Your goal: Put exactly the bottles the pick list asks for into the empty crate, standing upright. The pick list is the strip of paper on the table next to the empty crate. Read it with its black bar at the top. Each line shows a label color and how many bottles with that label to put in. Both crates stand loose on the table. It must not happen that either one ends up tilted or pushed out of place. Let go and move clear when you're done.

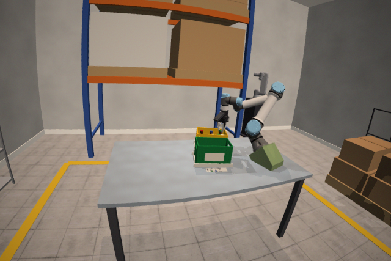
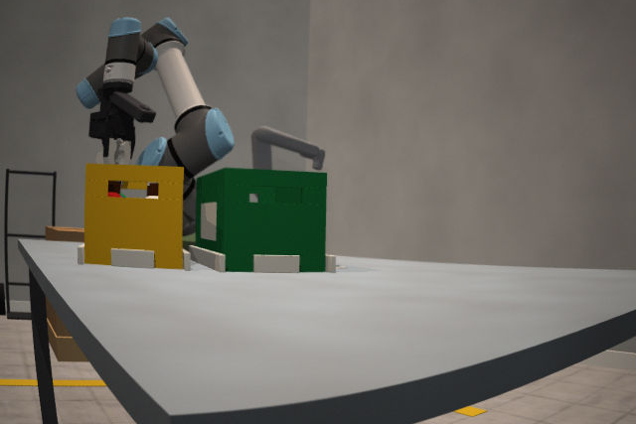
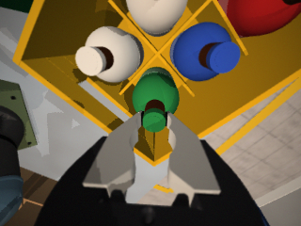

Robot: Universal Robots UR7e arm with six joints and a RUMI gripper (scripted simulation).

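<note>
Claw (image 1: 222, 129) (image 2: 113, 158) (image 3: 154, 112) closed on a green-capped bottle (image 3: 155, 96).
White bottles (image 3: 113, 54) and a blue bottle (image 3: 202, 52) stand near its fingertips.

Gray table (image 1: 151, 172) (image 2: 359, 317) — yellow crate (image 1: 206, 135) (image 2: 133, 224) (image 3: 52, 82) | green crate (image 1: 201, 157) (image 2: 274, 224) | paper strip (image 1: 216, 170)

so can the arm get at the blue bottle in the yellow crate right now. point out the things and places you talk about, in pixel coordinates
Probably not yet: the pincer (image 1: 222, 130) (image 2: 112, 159) (image 3: 154, 112) is shut on the green bottle (image 1: 220, 132) (image 3: 155, 91). Otherwise, the blue bottle (image 1: 211, 132) (image 3: 199, 52) looks uncovered from above.
</note>
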